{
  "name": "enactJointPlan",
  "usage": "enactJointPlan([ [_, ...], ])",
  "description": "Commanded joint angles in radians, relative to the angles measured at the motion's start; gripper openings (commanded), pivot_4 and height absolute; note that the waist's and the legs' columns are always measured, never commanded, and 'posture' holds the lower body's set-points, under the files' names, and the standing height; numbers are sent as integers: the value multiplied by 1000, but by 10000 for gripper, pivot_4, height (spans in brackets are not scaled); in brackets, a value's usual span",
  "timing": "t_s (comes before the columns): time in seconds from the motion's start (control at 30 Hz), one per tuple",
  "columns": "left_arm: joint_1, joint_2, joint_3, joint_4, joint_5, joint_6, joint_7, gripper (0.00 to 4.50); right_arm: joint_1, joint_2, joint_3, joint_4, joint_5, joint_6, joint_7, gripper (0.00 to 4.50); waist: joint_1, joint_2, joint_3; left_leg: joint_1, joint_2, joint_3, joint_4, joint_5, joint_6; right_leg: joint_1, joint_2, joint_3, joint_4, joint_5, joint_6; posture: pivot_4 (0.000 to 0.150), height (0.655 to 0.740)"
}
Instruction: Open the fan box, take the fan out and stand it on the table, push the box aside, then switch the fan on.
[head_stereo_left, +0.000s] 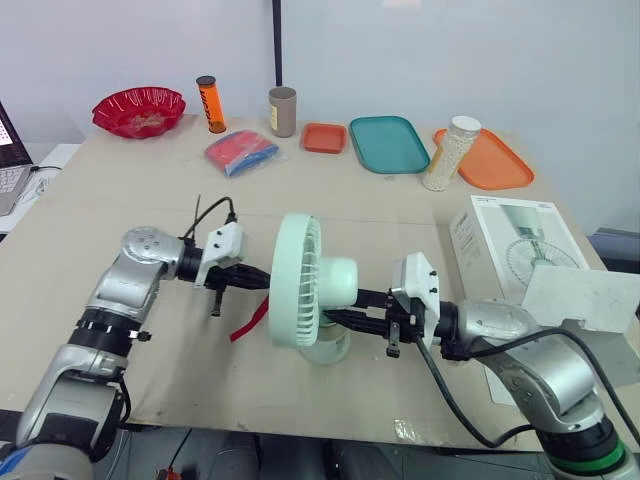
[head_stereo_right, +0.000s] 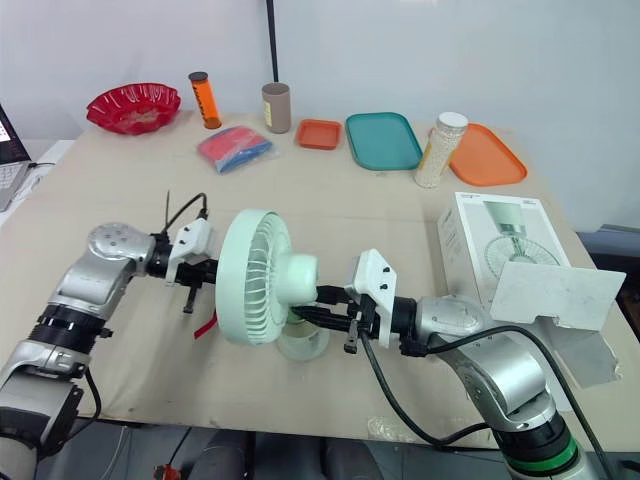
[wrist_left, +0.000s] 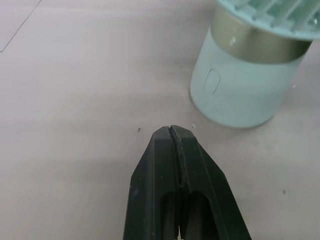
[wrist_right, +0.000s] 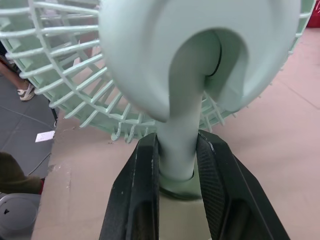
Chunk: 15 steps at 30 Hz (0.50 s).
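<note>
Black-fingered left gripper (wrist_left: 171, 131) pressed together with nothing between, tip aimed at the round base of the pale green plastic desk fan (head_stereo_left: 300, 280), near it but not touching. Fan upright near the front edge of the tan cardboard-topped table (head_stereo_left: 120, 190), about midway along. Right gripper (wrist_right: 177, 145) pinching the fan's slim neck just above the base. White cardboard fan box (head_stereo_left: 505, 235) off by the right edge, flap up, well apart from the fan.

Judged step: switching on, with unboxing, standing and pushing aside seemingly done. Next move calls for a short straight push of the closed tip onto the small oval button (wrist_left: 212, 81) on the base, probably the switch though hard to confirm, while steadying by the neck.

Along the far edge: red scalloped plastic bowl (head_stereo_left: 139, 108), orange can (head_stereo_left: 208, 104), beige cup (head_stereo_left: 282, 110), small orange tray (head_stereo_left: 324, 137), teal tray (head_stereo_left: 388, 143), bead-filled bottle (head_stereo_left: 452, 152), large orange tray (head_stereo_left: 495, 162). Plain pale wall (head_stereo_left: 450, 50) behind.
</note>
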Motion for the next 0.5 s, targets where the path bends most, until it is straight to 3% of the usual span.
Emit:
enactJointPlan([
  [0.03,21,27,42,-67,-24,24,29,638,6,5,23,21,-34,-16,6,10055,2,0,0,0,0,0,0,0,0,0,0,0,0,0,0,1500,7400],
  [0.13,78,55,65,-151,-43,73,52,638,23,11,33,15,-38,-33,5,10055,2,0,0,0,0,0,0,0,0,0,0,0,0,0,0,1500,7400],
  [0.2,108,66,72,-192,-54,101,69,0,33,15,41,14,-47,-43,0,5499,2,0,0,0,0,0,0,0,0,0,0,0,0,0,0,1500,7400],
  [0.27,128,67,73,-221,-59,116,80,0,36,19,51,13,-57,-52,-4,3714,3,0,0,0,0,0,0,0,0,0,0,0,1,0,0,1500,7400],
  [0.5,138,66,68,-255,-68,143,106,0,27,30,65,32,-78,-72,-4,3714,2,0,0,2,0,0,0,1,0,0,0,0,3,0,0,1500,7400],
])
